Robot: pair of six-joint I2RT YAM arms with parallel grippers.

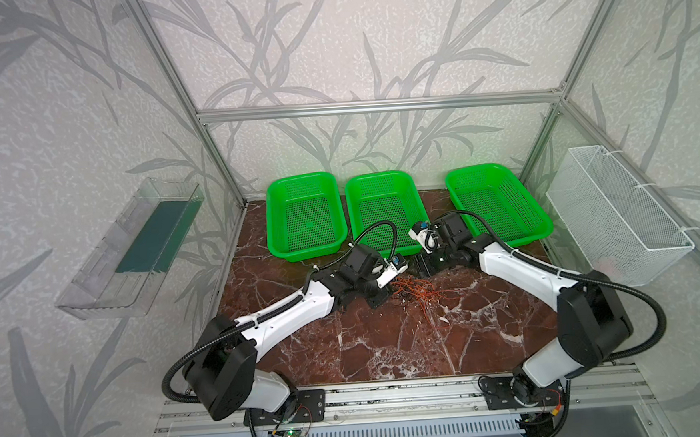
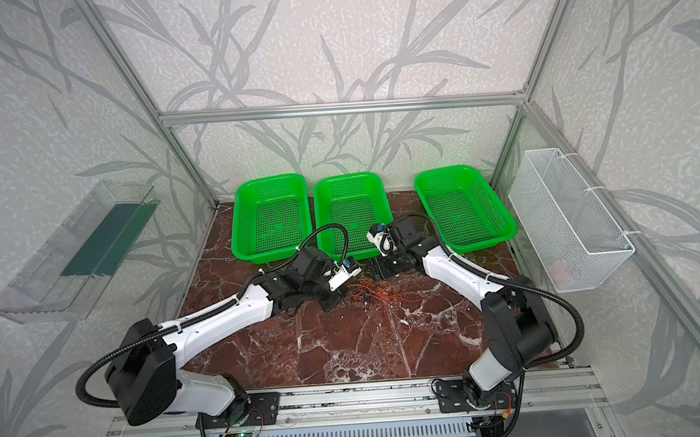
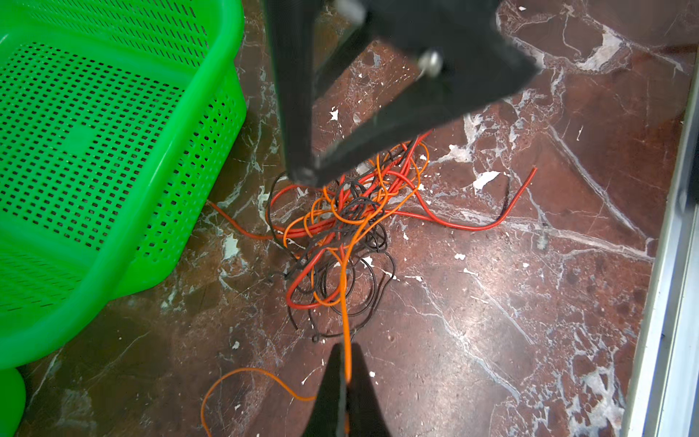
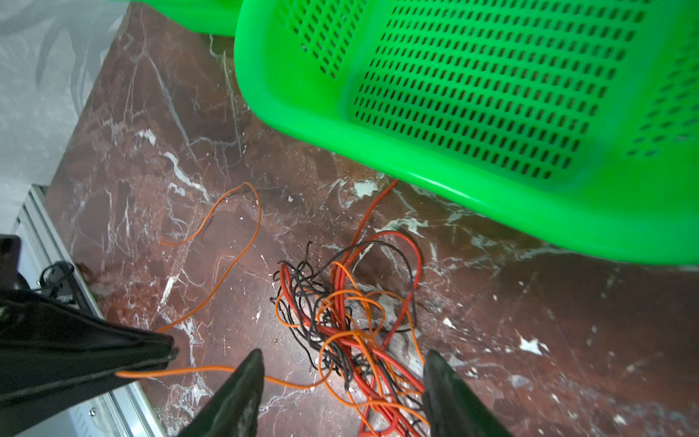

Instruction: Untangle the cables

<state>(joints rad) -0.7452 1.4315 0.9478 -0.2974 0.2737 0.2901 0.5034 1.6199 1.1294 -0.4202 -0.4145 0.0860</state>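
Top views overlook table; wrist views closely share cables.

Front half of the red-brown marble tabletop lies bare, free for approach. Three green perforated plastic baskets wall off the back, the middle one just behind the tangle of thin orange, red and black cables. The left gripper and right gripper flank it closely, one orange strand stretched into the left one's closed jaws.

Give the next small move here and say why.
Probably lower the right gripper and close it on the tangle: its jaws stand open above that tangle, while the left gripper pinches one orange cable leading out, ready to pull.
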